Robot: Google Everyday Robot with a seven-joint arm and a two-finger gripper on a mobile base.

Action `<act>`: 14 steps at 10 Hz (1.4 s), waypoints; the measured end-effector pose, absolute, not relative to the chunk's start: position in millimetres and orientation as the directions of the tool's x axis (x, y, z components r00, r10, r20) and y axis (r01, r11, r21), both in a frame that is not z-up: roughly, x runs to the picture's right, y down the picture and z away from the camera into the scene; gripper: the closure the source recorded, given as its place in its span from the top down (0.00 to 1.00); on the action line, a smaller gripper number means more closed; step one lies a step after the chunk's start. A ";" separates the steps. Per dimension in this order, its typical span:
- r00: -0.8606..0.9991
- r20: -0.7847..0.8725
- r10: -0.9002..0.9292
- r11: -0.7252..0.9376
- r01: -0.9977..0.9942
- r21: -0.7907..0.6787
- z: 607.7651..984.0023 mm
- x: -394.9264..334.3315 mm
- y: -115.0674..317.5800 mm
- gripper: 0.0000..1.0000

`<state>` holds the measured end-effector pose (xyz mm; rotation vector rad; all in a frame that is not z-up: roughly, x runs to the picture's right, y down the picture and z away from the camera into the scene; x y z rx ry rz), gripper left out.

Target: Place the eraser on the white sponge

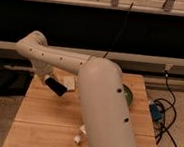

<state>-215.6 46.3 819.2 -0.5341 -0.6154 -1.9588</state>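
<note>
The black eraser (56,87) hangs tilted in my gripper (50,81), which is shut on it at the table's back left. It is just left of the white sponge (70,80), a flat off-white pad lying on the wooden table (39,122). The eraser's right end comes close to the sponge's left edge. I cannot tell whether they touch. My large white arm (102,104) crosses the middle of the view and hides part of the table.
A green bowl (127,95) sits at the back right, partly behind the arm. Two small white bits (80,134) lie near the front middle. Cables and a blue object (155,112) lie off the table's right edge. A dark wall runs behind.
</note>
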 end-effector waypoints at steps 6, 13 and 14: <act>-0.348 0.624 -0.699 -0.309 0.935 0.175 884.6 -175.4 26.1 0.00; -0.310 0.644 -0.699 -0.271 0.949 0.162 916.8 -149.0 17.4 0.01; -0.309 0.648 -0.696 -0.274 0.949 0.158 919.1 -152.0 18.1 0.06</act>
